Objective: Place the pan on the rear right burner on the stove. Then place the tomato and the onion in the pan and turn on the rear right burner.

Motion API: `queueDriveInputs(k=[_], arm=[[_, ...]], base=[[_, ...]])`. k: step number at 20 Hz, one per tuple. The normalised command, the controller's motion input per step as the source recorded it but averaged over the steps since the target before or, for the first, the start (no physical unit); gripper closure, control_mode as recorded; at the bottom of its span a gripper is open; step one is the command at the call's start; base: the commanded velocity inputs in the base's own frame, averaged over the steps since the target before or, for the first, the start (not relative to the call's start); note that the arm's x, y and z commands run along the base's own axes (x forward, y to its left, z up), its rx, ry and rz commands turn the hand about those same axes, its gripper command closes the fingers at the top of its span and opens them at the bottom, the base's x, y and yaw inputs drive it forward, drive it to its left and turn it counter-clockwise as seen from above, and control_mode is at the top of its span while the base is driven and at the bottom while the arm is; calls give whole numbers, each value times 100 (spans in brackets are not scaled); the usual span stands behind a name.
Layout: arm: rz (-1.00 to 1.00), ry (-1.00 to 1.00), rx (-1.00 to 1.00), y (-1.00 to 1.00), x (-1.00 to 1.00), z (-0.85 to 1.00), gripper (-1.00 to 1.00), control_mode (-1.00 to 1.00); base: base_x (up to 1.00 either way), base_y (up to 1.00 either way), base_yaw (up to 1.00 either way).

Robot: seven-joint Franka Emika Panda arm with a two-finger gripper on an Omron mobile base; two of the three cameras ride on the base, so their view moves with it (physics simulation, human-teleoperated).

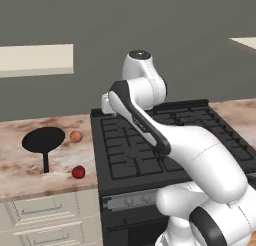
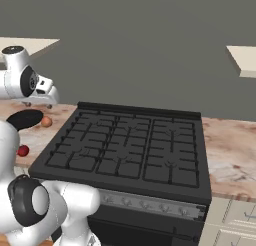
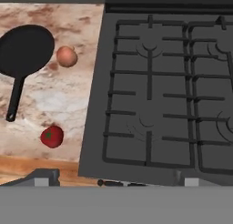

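Pan [image 3: 25, 50] flat matte black, thin straight handle, onion [image 3: 67, 56] just beside, fingers [image 3: 45, 176] spread wide, holding nothing

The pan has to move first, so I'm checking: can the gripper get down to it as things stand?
Probably yes. The pan lies bare on the counter, with the onion and tomato apart from it and its handle uncovered. The gripper's jaws are open.

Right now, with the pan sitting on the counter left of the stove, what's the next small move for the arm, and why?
Probably swing the open gripper left and down toward the pan. The pan lies on the counter beside the stove, with the onion and the tomato near it, nothing is held, and the pan has to reach the rear right burner first.
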Motion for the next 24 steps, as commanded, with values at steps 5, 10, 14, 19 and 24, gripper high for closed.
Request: queueDriveInputs(k=[5, 10, 14, 19, 24], arm=[[0, 1, 0, 49, 0, -28, -100, -100], [1, 2, 0, 48, 0, -18, -100, -100], [0, 0, 0, 16, 0, 0, -100, -100], [0, 0, 0, 21, 0, 0, -100, -100], [0, 0, 0, 11, 0, 0, -100, -100]], base=[[0, 0, 0], [0, 0, 0], [0, 0, 0], [0, 0, 0], [0, 0, 0]])
